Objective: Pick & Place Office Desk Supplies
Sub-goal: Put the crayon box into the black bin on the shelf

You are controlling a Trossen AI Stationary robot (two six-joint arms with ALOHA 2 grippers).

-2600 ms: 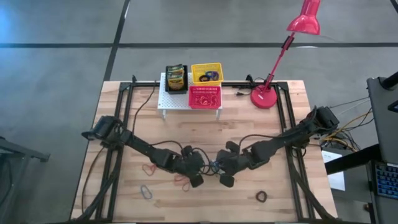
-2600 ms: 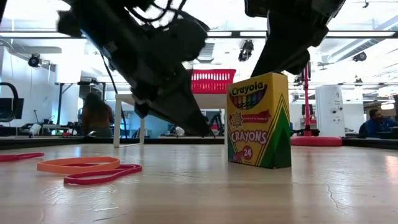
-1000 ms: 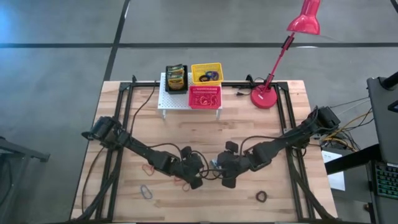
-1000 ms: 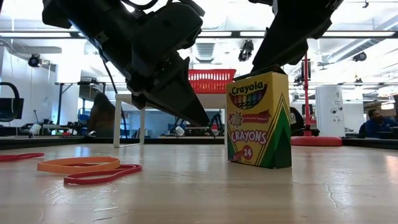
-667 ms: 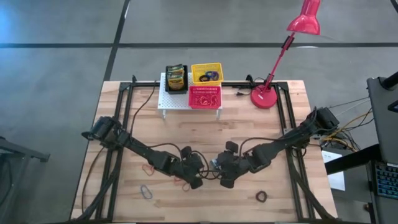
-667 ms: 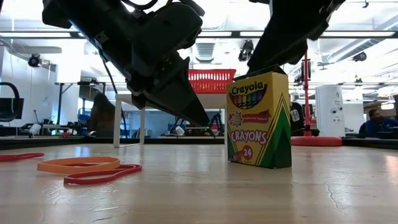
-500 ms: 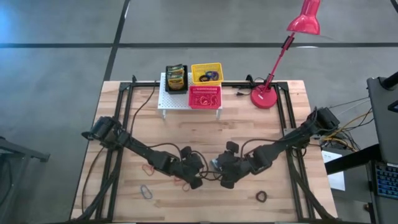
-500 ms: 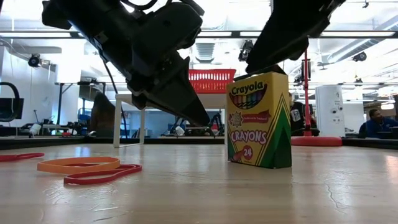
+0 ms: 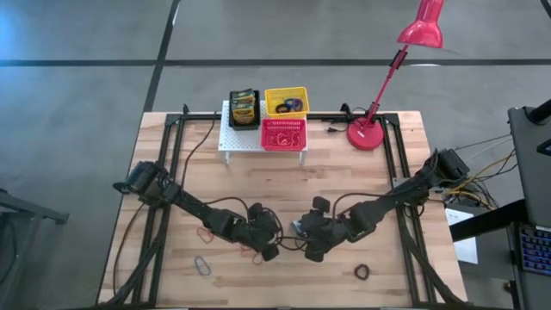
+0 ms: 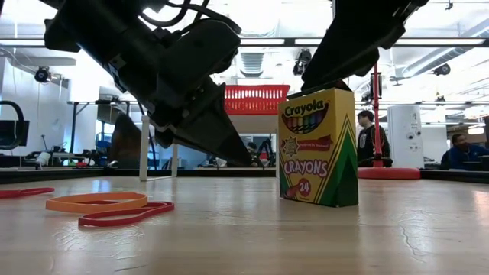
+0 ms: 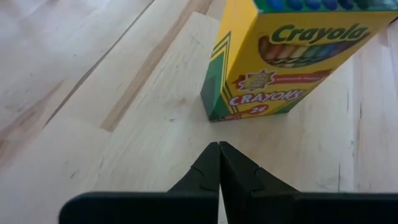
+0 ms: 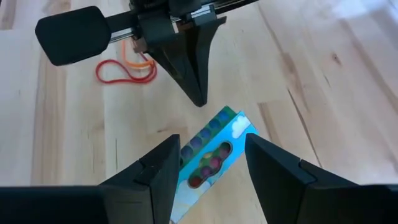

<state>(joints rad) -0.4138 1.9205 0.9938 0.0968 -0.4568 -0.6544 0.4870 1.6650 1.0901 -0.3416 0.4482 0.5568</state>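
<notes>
Yellow-and-green crayon box (image 10: 318, 147) stands upright on the wooden table (image 9: 344, 172), directly beneath the right pincer (image 12: 210, 163), whose open fingers straddle its narrow top without yet gripping. Just beside it, the left pincer (image 11: 219, 165) points at it, fully closed, holding nothing.

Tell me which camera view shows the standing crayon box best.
The low view: the crayon box stands upright, its whole front in sight. The left wrist view shows it close but cropped. The right wrist view sees only its top. In the high view the arms mostly hide it.
</notes>
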